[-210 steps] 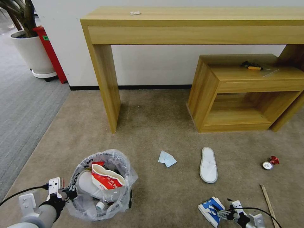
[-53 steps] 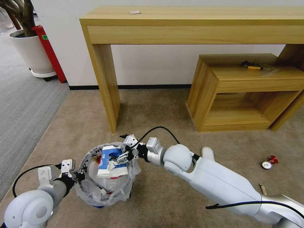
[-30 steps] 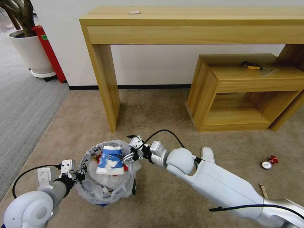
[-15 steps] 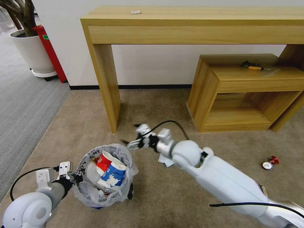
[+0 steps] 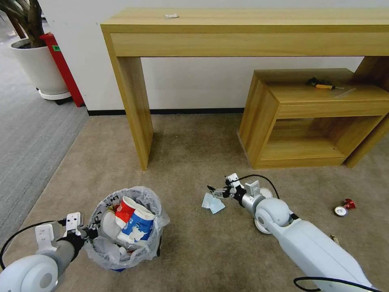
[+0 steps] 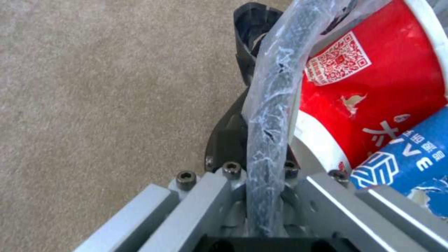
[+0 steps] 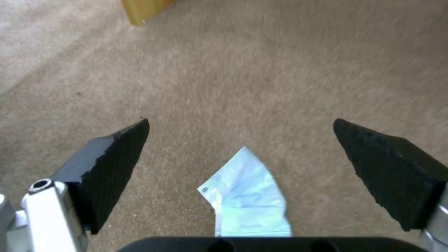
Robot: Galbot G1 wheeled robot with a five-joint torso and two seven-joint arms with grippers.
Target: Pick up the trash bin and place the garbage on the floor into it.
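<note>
Our right pincer (image 5: 214,191) hangs over the floor (image 5: 194,162) with its two black fingers (image 7: 112,154) spread wide and nothing between them. Just under it, near the middle of the head view, lies a pale blue wrapper (image 5: 212,202), flat on the carpet. In the right wrist view the wrapper (image 7: 247,199) sits between the two fingers, close to the pincer's base.

Our left pincer (image 5: 83,234) is at about 8 o'clock in the head view. It is pinching the rim of the trash bin (image 5: 123,259), through the plastic bag (image 6: 268,115). The bin is at 7 o'clock, and a red cup (image 5: 123,209) and a blue cup (image 5: 137,229) already stick out of it.

At about 4 o'clock a white slipper (image 5: 265,192) peeks out past our right arm, and a crushed red can (image 5: 344,207) lies farther out at 3 o'clock.

We think the step now is picking up the wrapper. Next we need to go down a good way more, so the fingers touch the carpet on both sides of it, and then squeeze. It is thin and flat, so it may slip.
</note>
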